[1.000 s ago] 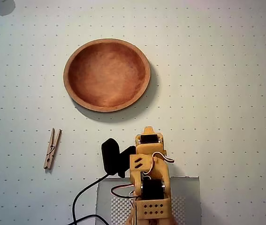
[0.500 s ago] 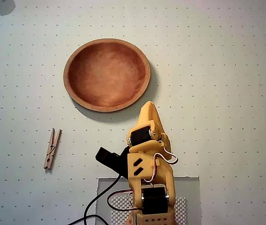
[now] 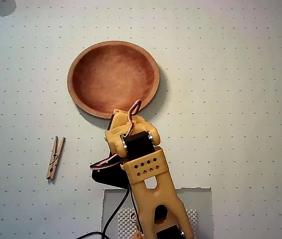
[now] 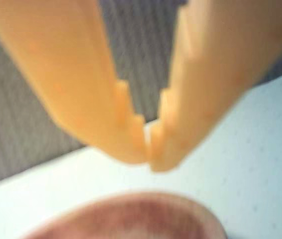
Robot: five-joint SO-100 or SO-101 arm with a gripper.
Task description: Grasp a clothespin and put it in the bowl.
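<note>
Lying flat: the clothespin (image 3: 55, 158), on the pale dotted table (image 3: 230, 99), at the left of the overhead view, nearly upright in the picture with a slight lean to the right.
Clothespin's neighbours: nothing touches it; it sits well apart from the arm (image 3: 145, 179) and below-left of the bowl (image 3: 113, 78).
Bowl: round, reddish-brown inside with a lighter rim, standing in the upper middle of the overhead view; nothing lies in it.
Bowl in the wrist view: its blurred rim and inside (image 4: 131, 219) fill the bottom edge, just under the fingertips.
Gripper: the two orange fingers (image 4: 111, 109) come together at their tips, so the gripper (image 4: 149, 149) is closed with nothing between them.
Gripper in the overhead view: hidden beneath the arm's wrist, whose front end overlaps the bowl's lower rim.
Arm: orange, reaching up from the bottom edge and leaning left towards the bowl, with black motors and a black cable (image 3: 113, 214).
Base: a grey plate (image 3: 200, 209) at the bottom of the overhead view.
</note>
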